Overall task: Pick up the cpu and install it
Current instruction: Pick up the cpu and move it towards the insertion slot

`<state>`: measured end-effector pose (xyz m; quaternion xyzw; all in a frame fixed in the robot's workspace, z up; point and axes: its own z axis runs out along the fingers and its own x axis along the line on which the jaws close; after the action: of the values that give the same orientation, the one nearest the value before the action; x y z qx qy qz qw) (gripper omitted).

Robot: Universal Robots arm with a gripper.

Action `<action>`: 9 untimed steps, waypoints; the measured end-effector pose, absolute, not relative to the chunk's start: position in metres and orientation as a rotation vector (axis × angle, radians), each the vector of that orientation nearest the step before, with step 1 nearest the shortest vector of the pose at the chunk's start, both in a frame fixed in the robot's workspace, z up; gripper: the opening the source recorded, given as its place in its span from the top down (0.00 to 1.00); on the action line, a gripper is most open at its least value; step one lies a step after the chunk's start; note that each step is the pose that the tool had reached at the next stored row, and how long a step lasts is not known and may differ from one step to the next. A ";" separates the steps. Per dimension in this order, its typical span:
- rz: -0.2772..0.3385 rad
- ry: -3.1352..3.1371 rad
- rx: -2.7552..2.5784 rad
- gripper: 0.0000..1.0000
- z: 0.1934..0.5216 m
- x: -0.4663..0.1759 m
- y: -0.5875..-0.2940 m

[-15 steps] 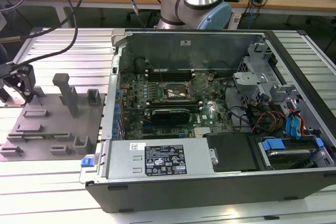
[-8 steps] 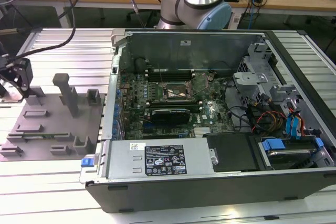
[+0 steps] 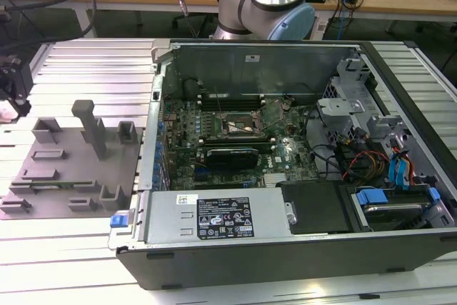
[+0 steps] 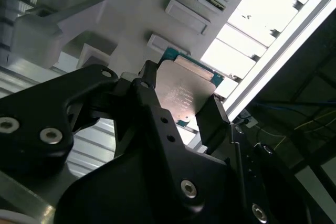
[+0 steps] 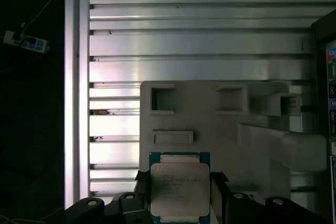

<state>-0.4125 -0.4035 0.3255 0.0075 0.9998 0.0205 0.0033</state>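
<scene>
At the exterior view's far left, above the ribbed counter [image 3: 86,69], we find the claw [image 5: 180,181] clamped on the cpu [image 5: 179,195]. In both wrist views its dark fingers [image 4: 214,119] press against two opposite edges of the chip, whose pale metal top faces the cameras and whose green border shows at the free sides. We judge the cpu to be lifted off the grey fixture plate [image 3: 71,166], which lies just to the right of the claw with its posts and empty pockets. Further right is the open computer case [image 3: 400,248], and the dark socket [image 3: 239,125] sits near the middle of its motherboard [image 3: 285,151], well apart from the chip. We cannot tell whether the socket's frame is raised. The hold is on thin edges only, so we think a jolt could tilt the chip or let it slip. The plate's tall post and the case's left wall lie between the claw and the socket, and a low path could clip them. A chip that comes down rotated or canted could damage the socket's contacts. The cables [image 3: 357,166] at the right lie far enough from the socket that we think they matter little.
</scene>
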 end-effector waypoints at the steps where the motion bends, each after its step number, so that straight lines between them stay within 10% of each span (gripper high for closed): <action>1: 0.064 3.134 0.023 0.45 0.327 -0.412 -0.404; 9: 0.064 3.134 0.023 0.45 0.342 -0.412 -0.404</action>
<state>-0.4125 -0.4035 0.3415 0.0075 0.9998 0.0205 0.0033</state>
